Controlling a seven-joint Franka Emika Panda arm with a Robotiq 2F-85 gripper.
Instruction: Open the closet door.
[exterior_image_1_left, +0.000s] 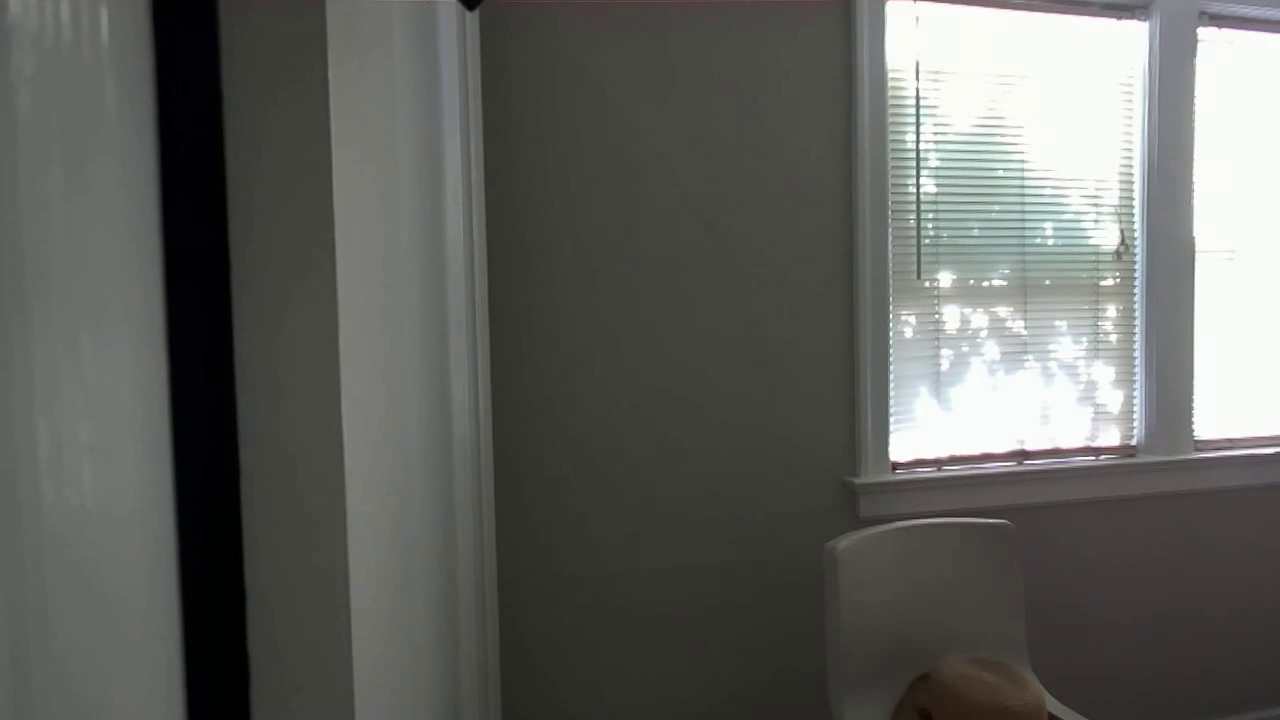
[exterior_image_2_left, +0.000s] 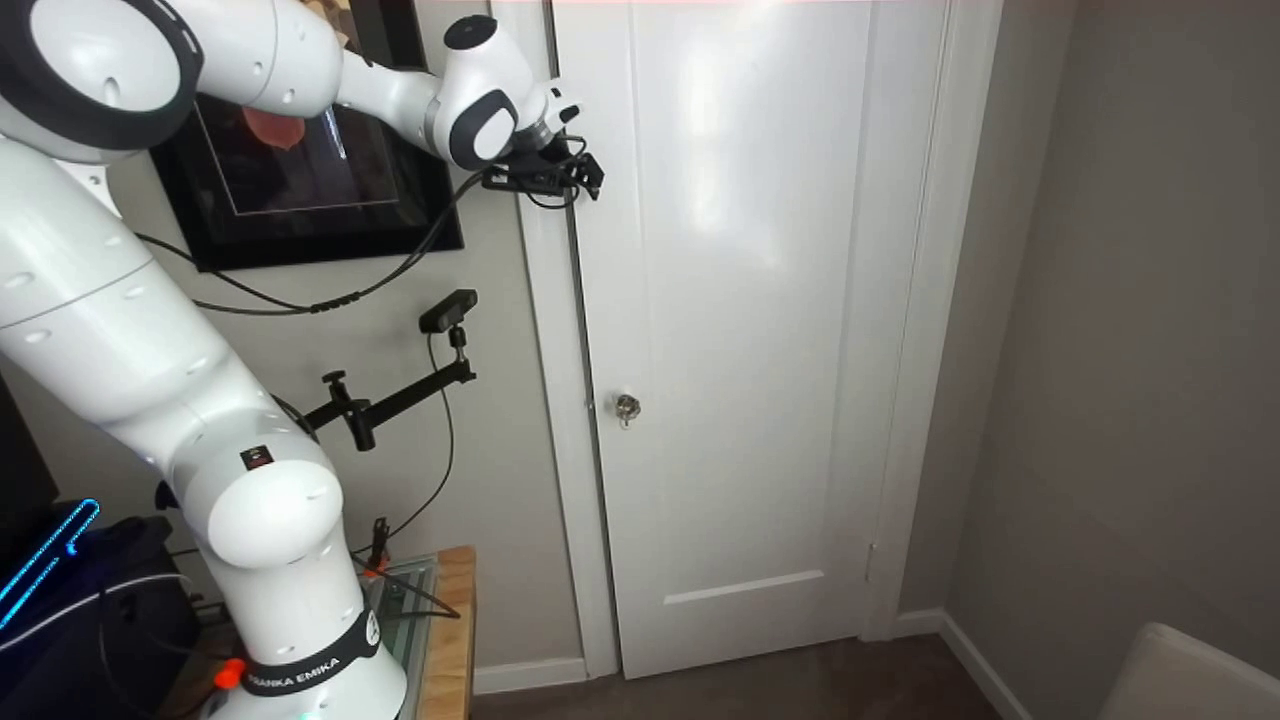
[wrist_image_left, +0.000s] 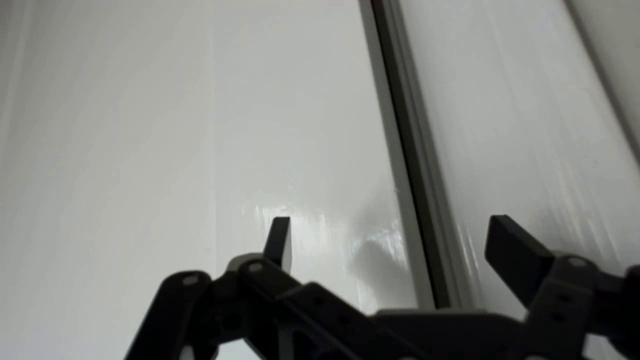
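The closet door (exterior_image_2_left: 740, 330) is a tall glossy white panel in an exterior view. A small round silvery knob (exterior_image_2_left: 627, 408) sits near its left edge, below the gripper. The door looks slightly ajar, with its edge and a dark gap (wrist_image_left: 411, 150) showing in the wrist view. The gripper (exterior_image_2_left: 592, 178) is at the upper left edge of the door. In the wrist view the gripper (wrist_image_left: 392, 240) is open and empty. One finger is over the door panel (wrist_image_left: 300, 125), the other over the frame trim (wrist_image_left: 505, 125). I cannot tell whether either touches.
White door trim (exterior_image_2_left: 565, 450) borders the door, and it also shows in an exterior view (exterior_image_1_left: 400, 350). A black picture frame (exterior_image_2_left: 320, 250) and a camera on a bracket (exterior_image_2_left: 448, 312) are left of it. A white chair (exterior_image_1_left: 920, 590) stands below the window (exterior_image_1_left: 1015, 250).
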